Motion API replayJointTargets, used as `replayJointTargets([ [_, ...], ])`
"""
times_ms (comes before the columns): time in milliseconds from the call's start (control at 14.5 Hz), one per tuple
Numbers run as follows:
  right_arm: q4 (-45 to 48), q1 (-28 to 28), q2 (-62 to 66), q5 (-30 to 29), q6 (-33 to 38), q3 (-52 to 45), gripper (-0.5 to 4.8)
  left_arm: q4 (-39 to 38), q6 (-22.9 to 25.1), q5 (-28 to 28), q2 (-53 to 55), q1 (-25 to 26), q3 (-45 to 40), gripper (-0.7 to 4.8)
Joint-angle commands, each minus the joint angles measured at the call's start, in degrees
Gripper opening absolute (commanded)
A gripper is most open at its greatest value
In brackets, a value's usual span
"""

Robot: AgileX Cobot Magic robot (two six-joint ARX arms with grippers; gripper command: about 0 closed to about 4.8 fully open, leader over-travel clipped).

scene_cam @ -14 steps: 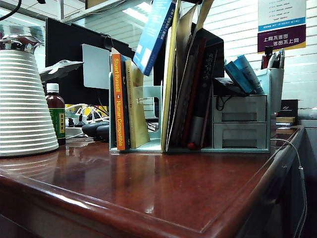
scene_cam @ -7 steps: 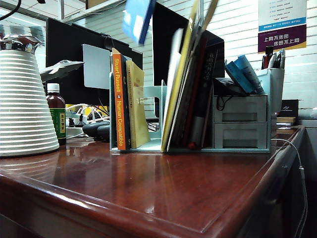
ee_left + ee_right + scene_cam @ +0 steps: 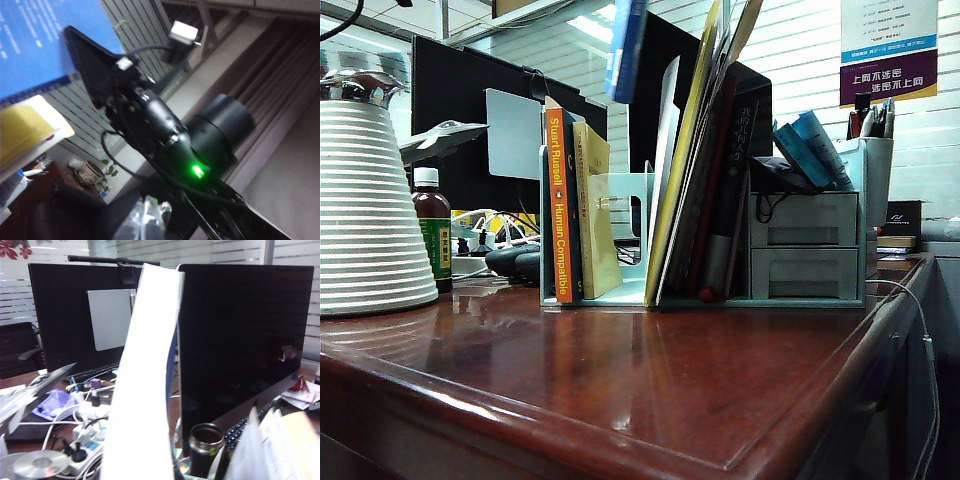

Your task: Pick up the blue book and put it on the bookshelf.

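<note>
The blue book [image 3: 625, 48] hangs in the air above the left part of the mint-green bookshelf [image 3: 620, 290], nearly upright and edge-on to the exterior camera. Its white page edges [image 3: 145, 390] fill the middle of the right wrist view. The left wrist view shows its blue cover [image 3: 30, 45] with my right gripper [image 3: 92, 70] shut on its edge, at the end of the black arm. My left gripper [image 3: 145, 220] is pale and shiny low in its own view, away from the book, with nothing seen in it.
The rack holds an orange-spined book [image 3: 559, 200], a yellow book [image 3: 595, 215] and leaning folders [image 3: 695, 170], with an open slot [image 3: 625, 240] between. Two drawers [image 3: 805, 245] sit on its right. Black monitors [image 3: 240, 335] stand behind. A ribbed white cone [image 3: 365, 200] and bottle [image 3: 433, 240] stand left.
The blue book moved a little, lost its tilt and turned edge-on above the open slot. The leaning folders shifted slightly. The left arm has kept still.
</note>
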Motion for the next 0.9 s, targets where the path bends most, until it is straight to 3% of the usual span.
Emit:
replayJointTargets([
  [69,5.4,0.2,2.1,2.4,0.4,1.0,-0.05,1.0,0.0,1.6,-0.2,0.1,0.2,-0.06],
  [899,0.6,-1.0,12.0,2.6,4.6,1.0,-0.05,1.4,0.0,1.7,-0.2,0.1,0.2,-0.06],
])
